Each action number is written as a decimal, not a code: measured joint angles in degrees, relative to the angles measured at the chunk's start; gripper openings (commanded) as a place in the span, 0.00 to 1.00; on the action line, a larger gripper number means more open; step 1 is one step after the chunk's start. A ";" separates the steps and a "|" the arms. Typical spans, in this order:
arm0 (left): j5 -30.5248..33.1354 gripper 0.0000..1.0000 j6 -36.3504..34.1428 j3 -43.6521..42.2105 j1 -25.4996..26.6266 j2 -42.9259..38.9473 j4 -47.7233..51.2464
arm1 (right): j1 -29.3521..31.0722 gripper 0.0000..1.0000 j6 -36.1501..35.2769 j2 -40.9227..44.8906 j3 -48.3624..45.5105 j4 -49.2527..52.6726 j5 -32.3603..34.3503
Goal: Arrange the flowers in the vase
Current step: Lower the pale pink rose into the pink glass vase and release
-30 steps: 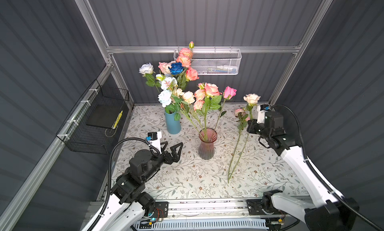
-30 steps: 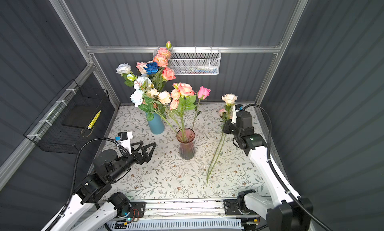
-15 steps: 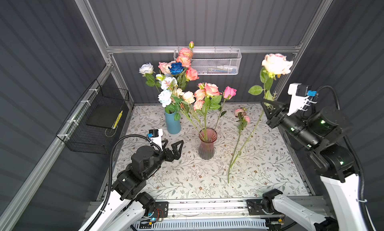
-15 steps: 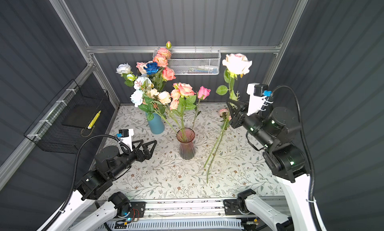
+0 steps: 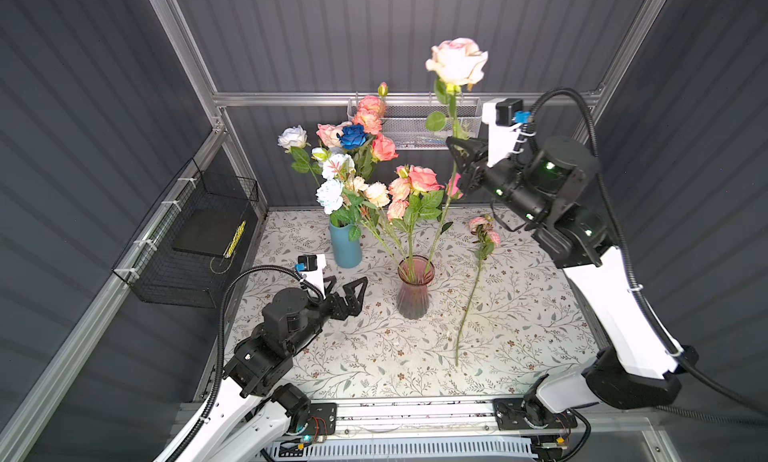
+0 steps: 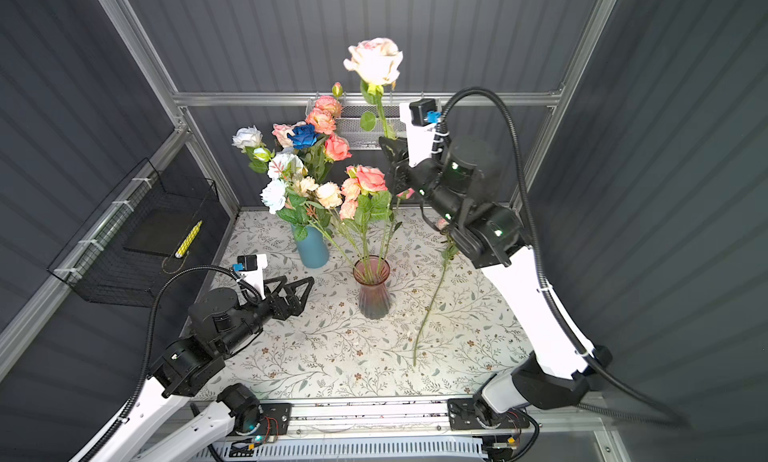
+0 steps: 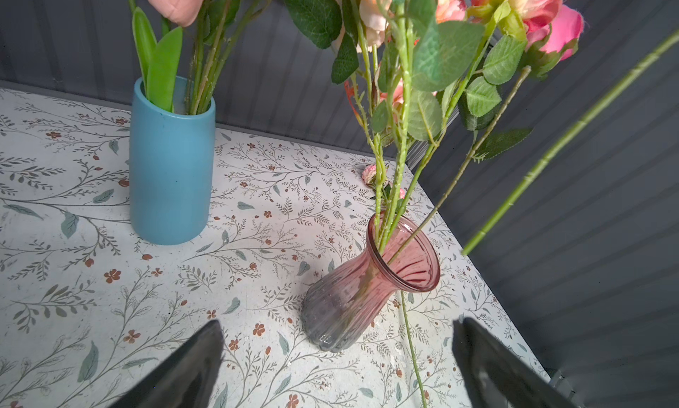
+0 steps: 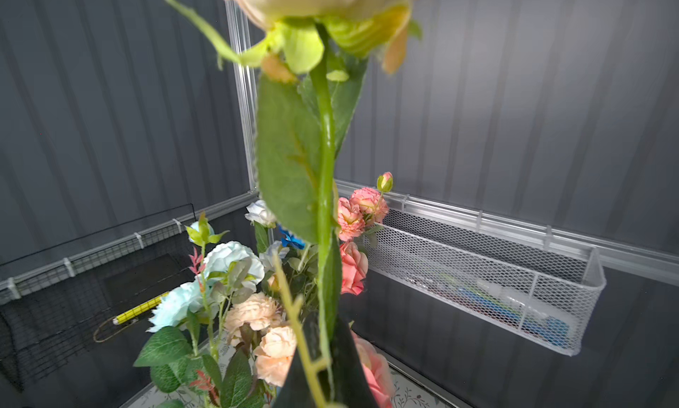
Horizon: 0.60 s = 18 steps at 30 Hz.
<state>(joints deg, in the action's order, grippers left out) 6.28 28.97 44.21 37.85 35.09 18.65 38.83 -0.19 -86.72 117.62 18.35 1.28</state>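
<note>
Holding the cream rose point(image 5: 457, 60), stem clamped in my right gripper point(image 5: 459, 164), at one o'clock of the pink vase point(image 5: 415, 289) in a top view, left gripper point(image 5: 349, 281) wide and empty at nine, I see the stem end point(image 7: 474, 243) beside the rim point(image 7: 419, 289) in the left wrist view: next, I reckon, centre and lower it.

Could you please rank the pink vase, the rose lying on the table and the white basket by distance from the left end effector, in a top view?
From the left end effector:
1. Pink vase, centre.
2. Lying rose, right of it.
3. White basket, back wall.
</note>
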 measured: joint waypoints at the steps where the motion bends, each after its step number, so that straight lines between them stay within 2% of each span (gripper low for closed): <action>1: 0.02 1.00 0.00 0.02 0.00 -0.07 0.11 | 0.33 0.00 -0.44 -0.63 -0.92 -1.16 0.57; 6: 0.22 1.00 0.00 0.04 0.00 -1.14 0.92 | 2.73 0.00 -2.73 0.90 -12.50 -9.03 3.34; 7: 0.22 1.00 0.00 0.04 0.00 -1.36 1.03 | 3.32 0.03 -3.04 1.66 -15.43 -10.64 3.78; 9: 0.22 1.00 0.00 0.04 0.00 -1.86 1.16 | 4.70 0.14 -3.39 3.58 -21.79 -13.62 4.72; 12: 0.20 1.00 0.00 0.04 0.00 -1.99 1.18 | 6.56 0.40 -3.10 7.78 -32.59 -17.84 6.01; 13: 0.20 1.00 0.00 0.04 0.00 -1.97 1.16 | 7.02 0.45 -2.99 9.05 -35.19 -18.60 6.32; 18: 0.17 1.00 0.00 0.04 0.00 -1.97 1.11 | 8.68 0.53 -0.17 16.06 -44.33 -20.22 7.37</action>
<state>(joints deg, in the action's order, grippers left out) 6.46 28.97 44.25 37.85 33.12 19.77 47.51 -0.36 -70.65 73.30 -1.87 8.64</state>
